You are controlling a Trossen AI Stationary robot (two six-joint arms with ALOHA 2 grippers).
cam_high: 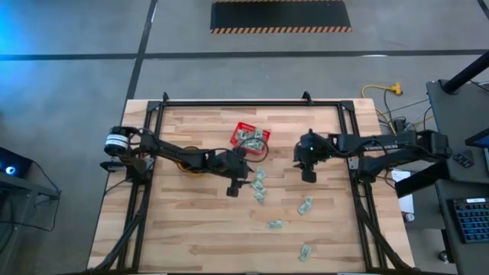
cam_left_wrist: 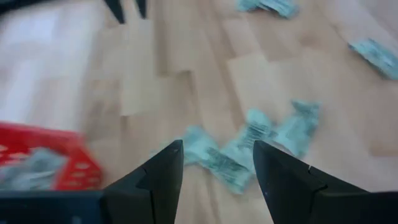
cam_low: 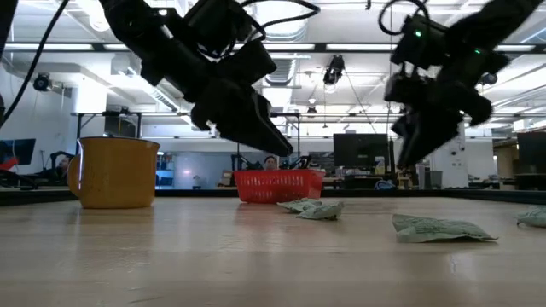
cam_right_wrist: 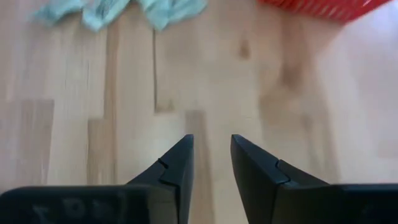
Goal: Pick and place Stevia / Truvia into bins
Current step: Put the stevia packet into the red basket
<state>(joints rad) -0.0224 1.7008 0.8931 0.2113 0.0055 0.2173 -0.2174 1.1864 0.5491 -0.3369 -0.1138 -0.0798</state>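
While several sachets already lie in the red basket (cam_high: 250, 137) at the far middle of the desk (cam_high: 191, 237), more pale green and white sachets (cam_high: 259, 185) remain scattered nearer, so the job looks partly done. They are small, flat and crinkled. Left gripper (cam_left_wrist: 214, 163) hovers about half open and empty over a cluster; right gripper (cam_right_wrist: 211, 152), partly parted, holds nothing.

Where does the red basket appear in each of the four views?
High view: red basket at the table's far middle, between the two arms.
Low view: centre, far across the table, behind the sachets.
Left wrist view: at the left edge.
Right wrist view: at the top right edge.
Shared landmark: the clustered sachets near the basket.
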